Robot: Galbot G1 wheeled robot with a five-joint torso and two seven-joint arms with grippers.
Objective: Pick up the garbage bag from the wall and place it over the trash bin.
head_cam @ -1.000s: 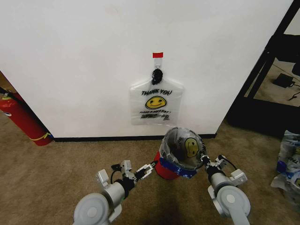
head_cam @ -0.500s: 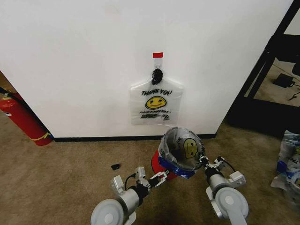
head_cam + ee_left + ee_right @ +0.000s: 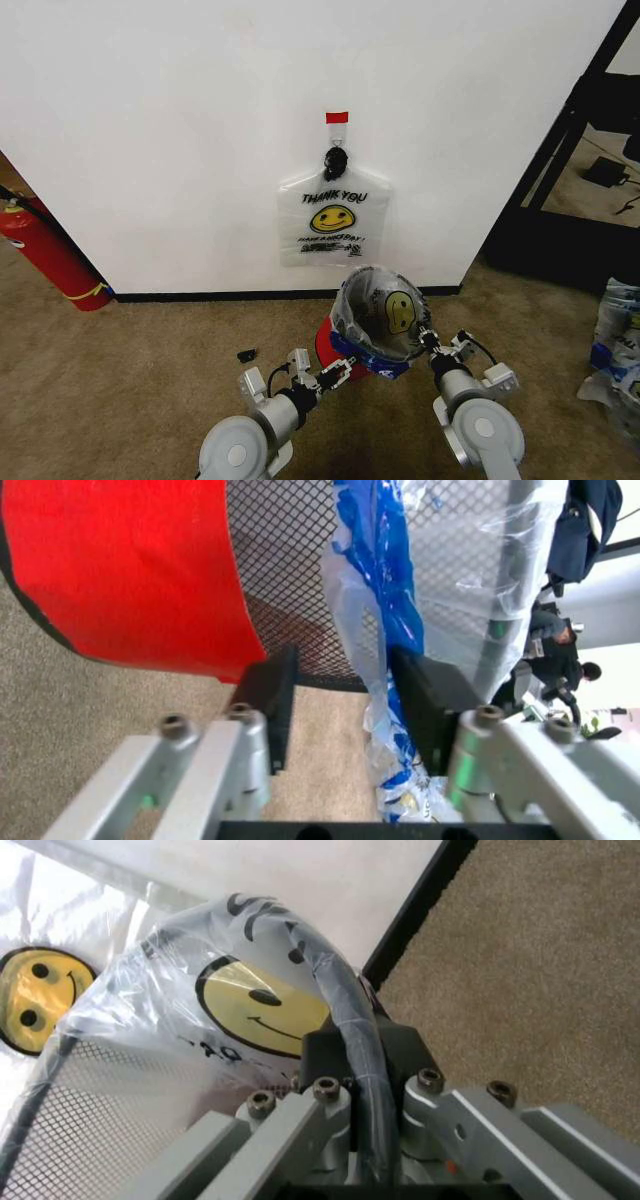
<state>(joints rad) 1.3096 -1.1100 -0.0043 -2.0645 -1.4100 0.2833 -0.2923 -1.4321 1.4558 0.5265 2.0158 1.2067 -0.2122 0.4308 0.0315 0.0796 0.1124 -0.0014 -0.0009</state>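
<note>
One white garbage bag (image 3: 333, 220) with a yellow smiley and "THANK YOU" print hangs flat on the wall (image 3: 180, 130) from a black hook (image 3: 335, 158). A second smiley bag (image 3: 388, 312) lines the trash bin (image 3: 323, 350), which leans on its red base. My left gripper (image 3: 338, 371) is open at the bin's lower left side, its fingers (image 3: 275, 697) either side of the bag's blue-taped hem (image 3: 375, 592) against the black mesh. My right gripper (image 3: 429, 343) is shut on the bag-covered bin rim (image 3: 345, 1009).
A red fire extinguisher (image 3: 45, 250) leans at the far left. A small black piece (image 3: 245, 355) lies on the carpet by my left arm. A black shelf frame (image 3: 560, 150) stands at the right, with a clear sack (image 3: 615, 340) at the right edge.
My left arm has swung right and its gripper has closed in on the bin's side. The bin has tipped and shifted slightly left, with the right gripper still on its rim.
</note>
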